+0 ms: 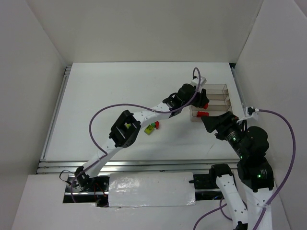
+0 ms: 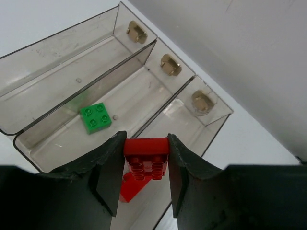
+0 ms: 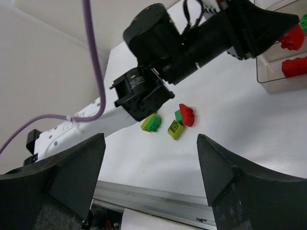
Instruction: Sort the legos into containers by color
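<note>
My left gripper is opening to let go of a red lego above the clear smoky tray. A second red lego lies below it in the compartment next to the one holding a green lego. In the top view the left gripper is over the tray. Loose legos lie mid-table: a yellow-green and green one, a yellow-green one and a red one. My right gripper is open and empty, just near of the tray.
The left arm stretches diagonally across the table, passing over the loose legos. White walls close in the table on the left, back and right. A metal rail runs along the near edge.
</note>
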